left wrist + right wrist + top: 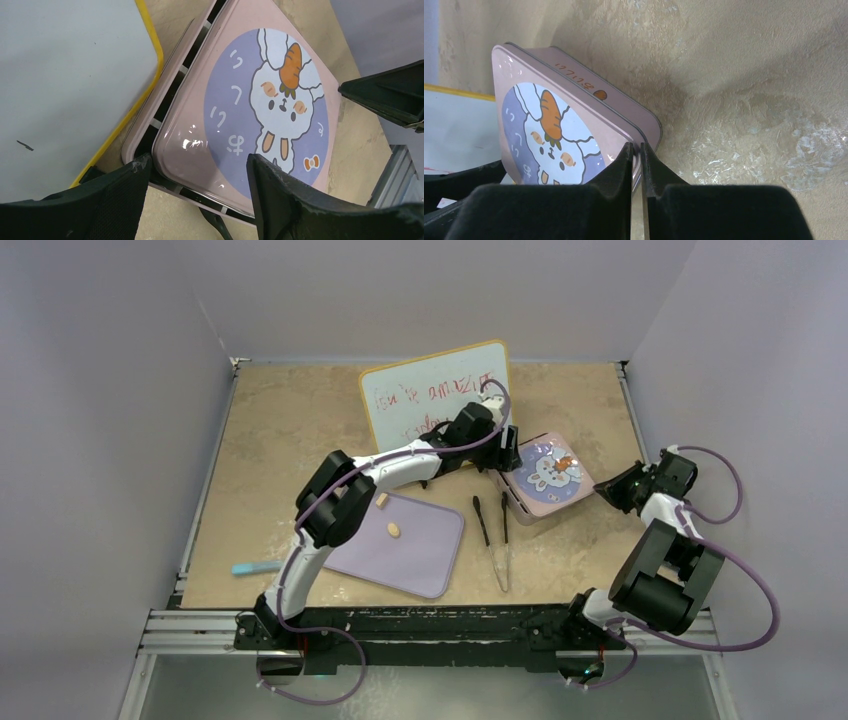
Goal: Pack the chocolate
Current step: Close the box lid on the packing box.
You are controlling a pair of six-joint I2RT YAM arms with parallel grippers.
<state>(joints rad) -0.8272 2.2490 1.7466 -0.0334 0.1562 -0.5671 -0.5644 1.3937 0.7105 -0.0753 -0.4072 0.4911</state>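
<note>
Left tool (pixel 197 165) spreads wide over the skewed pink lid (pixel 200 100); right tool (pixel 636 150), closed, sits at its opposite edge.

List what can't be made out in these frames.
- Box contents: the lid covers them in every view; left wrist shows only dark slits.
- Whiteboard writing: top view, too small, partly behind the left arm.
- Whether the shut right gripper touches the lid: right wrist, its own fingers block the contact.
- Chocolate on the tray: top view, too small to tell shapes.
</note>
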